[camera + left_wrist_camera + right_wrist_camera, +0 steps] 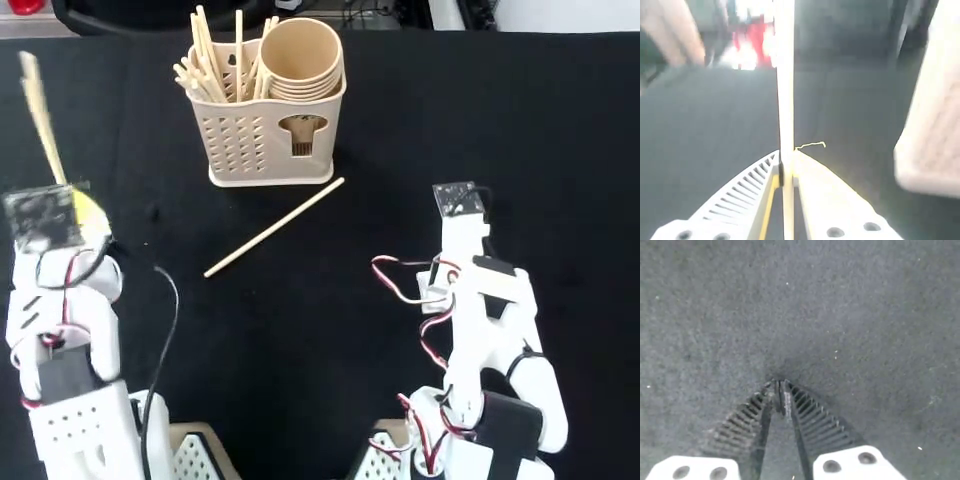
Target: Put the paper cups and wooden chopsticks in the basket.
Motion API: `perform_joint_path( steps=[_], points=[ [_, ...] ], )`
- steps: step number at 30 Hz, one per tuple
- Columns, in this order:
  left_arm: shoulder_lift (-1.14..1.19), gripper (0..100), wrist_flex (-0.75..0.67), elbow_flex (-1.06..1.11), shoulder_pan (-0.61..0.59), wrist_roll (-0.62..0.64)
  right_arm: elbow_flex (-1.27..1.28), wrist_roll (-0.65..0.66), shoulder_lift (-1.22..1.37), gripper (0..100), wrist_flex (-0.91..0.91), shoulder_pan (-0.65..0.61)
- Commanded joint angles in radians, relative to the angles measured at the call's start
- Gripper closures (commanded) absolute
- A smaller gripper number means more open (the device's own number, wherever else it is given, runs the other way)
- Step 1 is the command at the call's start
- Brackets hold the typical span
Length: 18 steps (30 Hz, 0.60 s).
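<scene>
1. Left fingers (752, 182), on the arm closest to the high camera at the near left of the table (520, 120), are pinching tight on the held chopstick (785, 75). It is a pale, straight wooden stick, and it is sticking out past the tips and pointing away from the arm, over the black cloth.
2. Seen from above, that stick is rising at a slight tilt toward the far left corner, well apart from the basket (265, 150).
3. Further right, at the far middle of the table, the cream slotted basket is standing upright.
4. Its left compartment is holding a bunch of wooden chopsticks (205, 60), which are leaning and fanning out above the rim.
5. Its right compartment is holding the nested stack of tan paper cups (300, 55), mouths facing up.
6. Just in front of the basket, a loose chopstick (275, 227) is lying flat on the cloth on a diagonal. Its far end is resting near the basket's front right corner.
7. At the near right, the right fingers (812, 422) are pressing together with nothing between them. Their ridged tips are meeting just at the cloth, well apart from the loose chopstick.
</scene>
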Motion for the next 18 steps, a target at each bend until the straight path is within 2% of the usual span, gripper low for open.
perform_joint_path(
  steps=[1,3,6,9,11,18],
  points=[
    [-0.04,97,-0.238,-0.019,0.054,0.27,-0.047,-0.002,0.001,98.5,0.005,-0.017],
    [-0.026,97,-0.391,-0.03,0.117,0.308,-0.047,-0.002,0.001,98.5,0.005,-0.017],
    [0.048,97,-0.548,-0.105,0.257,0.259,-0.047,-0.002,0.002,98.5,0.005,-0.017],
    [0.218,97,-0.56,-0.269,0.392,0.196,-0.047,-0.002,0.002,98.5,0.005,-0.017],
    [0.379,97,-0.56,-0.389,0.438,0.186,-0.045,-0.002,0.002,98.5,0.005,-0.017],
    [0.913,97,-0.562,-0.794,0.44,0.181,-0.044,-0.002,0.002,98.5,0.003,-0.017]
  ],
)
